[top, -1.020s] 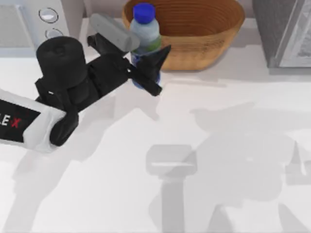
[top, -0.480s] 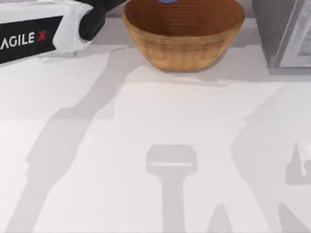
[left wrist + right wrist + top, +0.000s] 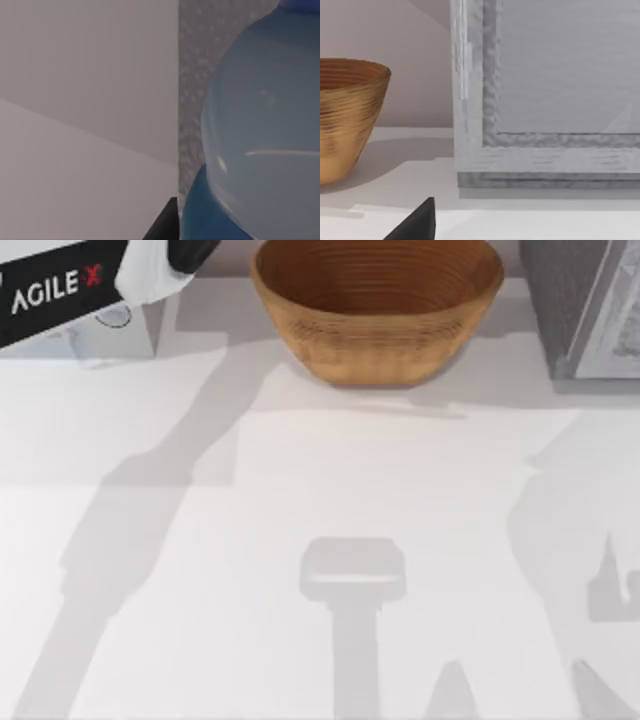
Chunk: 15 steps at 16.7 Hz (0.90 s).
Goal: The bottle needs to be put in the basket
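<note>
The woven basket [image 3: 377,305] sits at the far edge of the white counter [image 3: 320,540], its bowl bare. Up close at the left wrist camera, the bottle [image 3: 260,130] fills the left claw's grip. Right claw's state: cannot tell.

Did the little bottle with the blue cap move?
Yes. The small clear blue-capped bottle stood before the tan woven basket's left rim; now it sits close up in the left wrist view.

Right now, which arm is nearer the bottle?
Left. The bottle looms right in front of the left wrist camera; the right wrist camera faces the basket and a grey cabinet.
</note>
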Tool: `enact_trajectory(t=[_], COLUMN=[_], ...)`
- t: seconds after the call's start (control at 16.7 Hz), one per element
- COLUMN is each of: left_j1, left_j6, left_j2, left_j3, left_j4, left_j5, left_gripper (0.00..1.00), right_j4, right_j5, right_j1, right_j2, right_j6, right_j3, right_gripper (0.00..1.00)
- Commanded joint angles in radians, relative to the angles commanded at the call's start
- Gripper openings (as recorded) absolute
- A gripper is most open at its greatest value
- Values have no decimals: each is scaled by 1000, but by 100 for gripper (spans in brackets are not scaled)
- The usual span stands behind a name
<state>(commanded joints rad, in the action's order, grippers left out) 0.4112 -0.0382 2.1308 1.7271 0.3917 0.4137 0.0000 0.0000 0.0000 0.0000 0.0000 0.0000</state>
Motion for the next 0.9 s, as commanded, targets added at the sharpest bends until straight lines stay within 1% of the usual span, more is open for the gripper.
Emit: enact_trajectory(t=[0.24, 0.72, 0.9], left_j1=[10, 36, 40], left_j6=[-2, 3, 3], left_j2=[8, 220, 242], left_j3=[12, 233, 257], left_j4=[2, -12, -13], left_j5=[0, -33, -37], left_gripper=[0, 0, 0], right_j4=[0, 0, 0], right_j5=[0, 0, 0], right_j1=[0, 0, 0], right_j2=[0, 0, 0], right_j6=[0, 0, 0], right_j3=[0, 0, 0], right_gripper=[100, 100, 100])
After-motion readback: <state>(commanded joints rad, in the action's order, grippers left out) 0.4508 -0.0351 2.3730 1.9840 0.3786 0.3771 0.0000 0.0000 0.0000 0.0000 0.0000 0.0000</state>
